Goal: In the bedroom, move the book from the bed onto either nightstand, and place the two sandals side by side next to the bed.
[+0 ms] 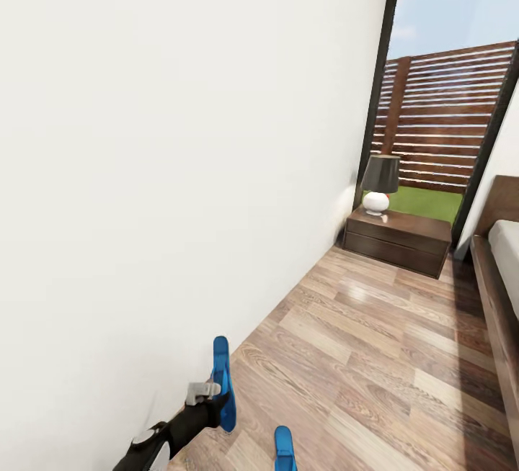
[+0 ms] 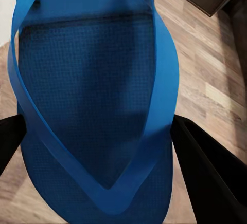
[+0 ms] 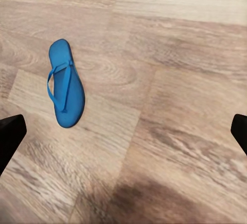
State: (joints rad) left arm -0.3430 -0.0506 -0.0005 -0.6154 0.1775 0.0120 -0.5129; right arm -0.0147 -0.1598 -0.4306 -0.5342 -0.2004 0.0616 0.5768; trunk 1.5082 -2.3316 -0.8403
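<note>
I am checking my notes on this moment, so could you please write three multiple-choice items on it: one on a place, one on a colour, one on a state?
1. Where does the lamp stand?
A. on the nightstand
B. on the bed
C. on the floor

2. What colour are the sandals?
A. red
B. blue
C. green

3. What is the left pincer doing?
A. hanging open, holding nothing
B. gripping a book
C. closed on a sandal

Answers: 1 A, its white base sits on the dark cabinet's top. 2 B, both the held sandal and the other sandal lying on the floor are bright blue. 3 C, the fingers flank the sole on both sides.
</note>
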